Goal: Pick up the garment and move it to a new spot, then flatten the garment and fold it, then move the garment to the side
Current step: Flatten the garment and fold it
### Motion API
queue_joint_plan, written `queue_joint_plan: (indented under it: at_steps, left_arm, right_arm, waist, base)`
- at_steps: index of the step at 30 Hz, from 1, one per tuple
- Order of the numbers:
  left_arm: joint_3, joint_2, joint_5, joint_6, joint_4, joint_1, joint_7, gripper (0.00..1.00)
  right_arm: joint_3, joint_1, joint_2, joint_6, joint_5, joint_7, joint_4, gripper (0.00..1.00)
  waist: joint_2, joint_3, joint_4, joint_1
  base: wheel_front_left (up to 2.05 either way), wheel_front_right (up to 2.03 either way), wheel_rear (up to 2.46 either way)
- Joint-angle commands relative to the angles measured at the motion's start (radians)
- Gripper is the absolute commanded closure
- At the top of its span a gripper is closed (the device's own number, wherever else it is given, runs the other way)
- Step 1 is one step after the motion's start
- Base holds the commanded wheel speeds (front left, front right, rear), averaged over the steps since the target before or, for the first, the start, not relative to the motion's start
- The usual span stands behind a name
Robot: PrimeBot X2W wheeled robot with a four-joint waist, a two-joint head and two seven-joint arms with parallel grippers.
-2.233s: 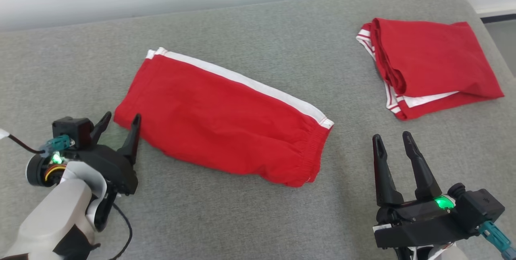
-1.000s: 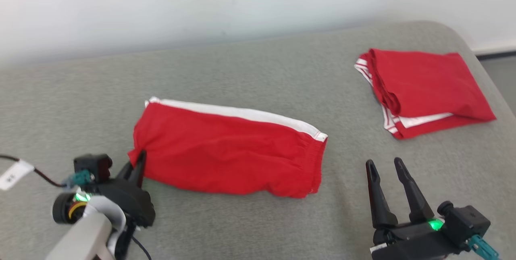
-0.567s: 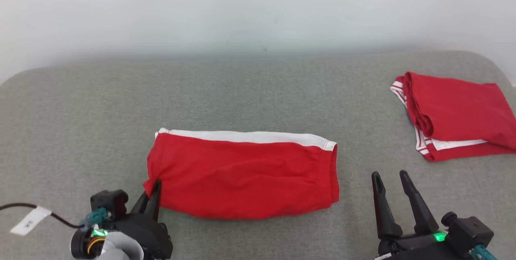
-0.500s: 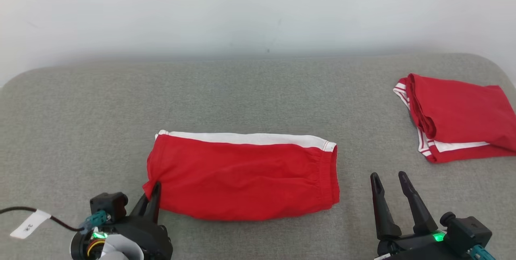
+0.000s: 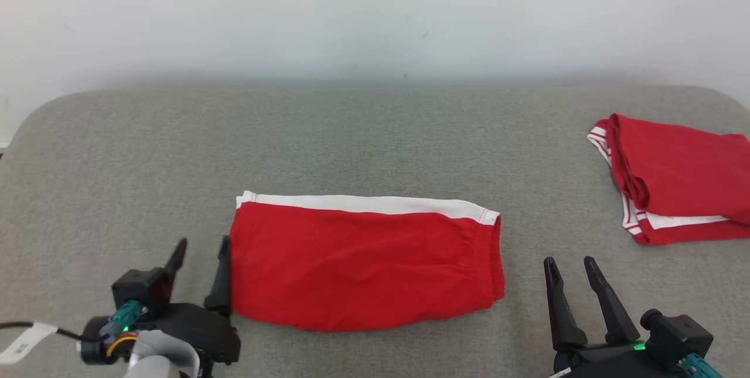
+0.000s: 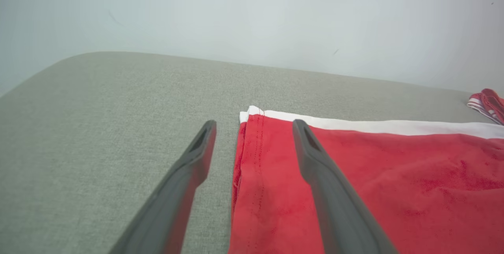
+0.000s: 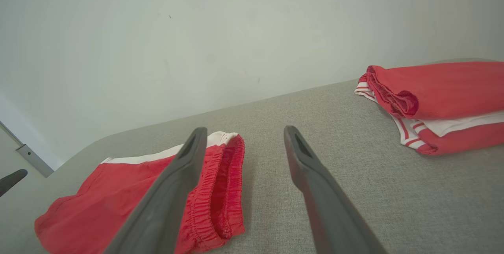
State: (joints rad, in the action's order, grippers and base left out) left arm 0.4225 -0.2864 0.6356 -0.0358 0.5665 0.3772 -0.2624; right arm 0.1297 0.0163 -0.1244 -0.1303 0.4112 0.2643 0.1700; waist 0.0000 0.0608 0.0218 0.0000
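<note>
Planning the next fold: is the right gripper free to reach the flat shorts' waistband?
Probably yes: the right gripper is open beside the flat red shorts, with only bare grey cushion between them.

left claw (image 5: 203, 243): matte black, two long tapered fingers, teal connector (image 5: 125, 312), black cable (image 5: 58, 333) with white tag (image 5: 22, 344), pale forearm shell (image 5: 155, 360). right claw (image 5: 569, 262): same black build, green LED (image 5: 638, 345), teal plug (image 5: 700, 366).

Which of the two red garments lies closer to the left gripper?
The flat red shorts in the middle, just beside the left gripper; the folded red bundle lies far to the right.
</note>
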Motion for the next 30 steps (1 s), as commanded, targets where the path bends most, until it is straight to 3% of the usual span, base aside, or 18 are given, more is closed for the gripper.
queue_joint_plan:
  at_steps: [1,2,9,17,30]
  left_arm:
    - [-0.014,-0.005,-0.023,-0.007,-0.020,-0.027,-0.002,0.00]
    - [-0.047,-0.019,-0.077,-0.021,-0.073,-0.044,-0.002,0.00]
    - [-0.119,-0.037,-0.197,-0.052,-0.217,-0.133,-0.002,0.00]
    - [-0.154,-0.051,-0.236,-0.071,-0.303,-0.217,-0.002,0.00]
    - [-0.160,-0.024,-0.243,-0.076,-0.332,-0.252,-0.002,0.00]
  right_arm:
    - [-0.001,0.003,-0.004,-0.001,0.000,0.001,0.005,0.00]
    - [-0.006,0.008,-0.005,-0.001,-0.004,0.001,0.024,0.00]
    - [-0.028,0.024,-0.007,-0.001,-0.015,-0.007,0.098,0.00]
    - [-0.020,0.105,0.001,-0.001,-0.025,-0.046,0.212,0.00]
    - [-0.050,0.295,-0.010,-0.001,-0.108,-0.142,0.545,0.00]
  waist:
    - [0.0000,0.000,0.010,0.0000]
    - [0.0000,-0.003,0.021,0.0000]
    - [0.0000,-0.021,0.070,0.0000]
    - [0.0000,-0.024,0.139,0.0000]
    - [0.0000,-0.008,0.219,0.0000]
  base:
    - [0.00,0.00,0.00]
    - [0.00,0.00,0.00]
    - [0.00,0.00,0.00]
    - [0.00,0.00,0.00]
    - [0.00,0.00,0.00]
